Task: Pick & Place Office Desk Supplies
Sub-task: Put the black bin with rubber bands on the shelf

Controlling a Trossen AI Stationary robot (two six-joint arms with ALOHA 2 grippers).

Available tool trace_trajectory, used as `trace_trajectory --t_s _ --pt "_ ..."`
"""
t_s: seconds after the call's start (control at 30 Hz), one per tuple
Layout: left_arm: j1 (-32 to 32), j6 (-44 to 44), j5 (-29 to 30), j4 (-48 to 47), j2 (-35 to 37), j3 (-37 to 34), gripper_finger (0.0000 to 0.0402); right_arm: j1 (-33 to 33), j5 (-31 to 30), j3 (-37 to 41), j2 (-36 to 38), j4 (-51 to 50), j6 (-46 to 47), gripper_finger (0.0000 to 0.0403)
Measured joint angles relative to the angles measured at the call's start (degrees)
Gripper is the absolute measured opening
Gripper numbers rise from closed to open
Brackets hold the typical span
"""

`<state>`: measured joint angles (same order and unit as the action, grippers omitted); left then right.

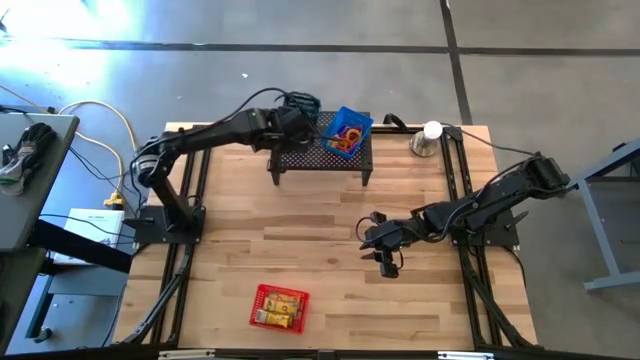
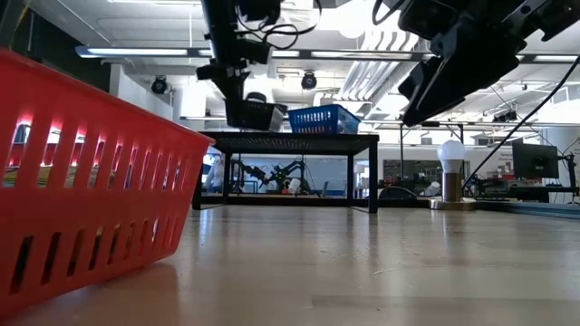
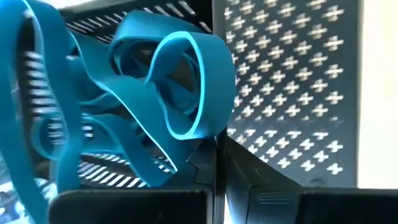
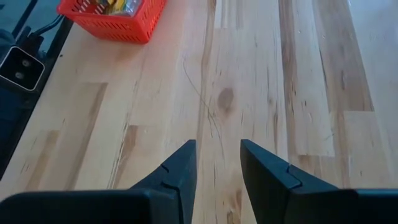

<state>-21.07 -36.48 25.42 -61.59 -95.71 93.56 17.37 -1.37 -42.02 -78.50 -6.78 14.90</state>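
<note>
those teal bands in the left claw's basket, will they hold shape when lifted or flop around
Probably floppy: in the left wrist view the teal bands curl and fold over each other in loose loops. They look thin, so likely light. Lifted out of the black basket pinched in the shut left claw above the black mesh stand, several may dangle and snag on one another.

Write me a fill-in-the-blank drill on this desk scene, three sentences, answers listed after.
1. The left pincer, up at the black mesh stand, is shut on the wall of a black basket holding loops coloured ____.
2. The blue basket sits on top of the mesh ____.
3. The right pincer hangs over bare wood with nothing between its fingers, and the basket farther off in its wrist view is coloured ____.

Missing words: teal; stand; red
</note>
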Motion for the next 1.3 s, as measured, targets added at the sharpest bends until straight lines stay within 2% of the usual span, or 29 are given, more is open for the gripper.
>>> trace_trajectory --t_s 0.1,0.27,0.73,1.1,1.3 --pt "-0.6 -2.41 -2.84 0.64 -1.38 0.0 0.0004 0.0 0.0 0.0 0.02 0.31 -0.17 0.0111" --pt "-0.55 -2.66 -2.84 1.12 -3.38 0.09 0.0004 0.0 0.02 0.0 0.02 0.66 -0.18 0.0111" --pt "1.63 -3.81 -5.14 2.16 -3.12 0.09 0.0003 0.0 0.07 0.0 0.02 1.2 -1.64 0.0111" --pt "4.04 -2.51 -9.8 2.15 -3.12 0.07 0.0003 0.0 0.04 0.0 0.02 1.09 -1.64 0.0111" --pt "5.77 -1.19 -10.2 1.97 -3.12 0.07 0.0004 0.0 0.04 0.0 0.02 1.09 -1.64 0.0111"
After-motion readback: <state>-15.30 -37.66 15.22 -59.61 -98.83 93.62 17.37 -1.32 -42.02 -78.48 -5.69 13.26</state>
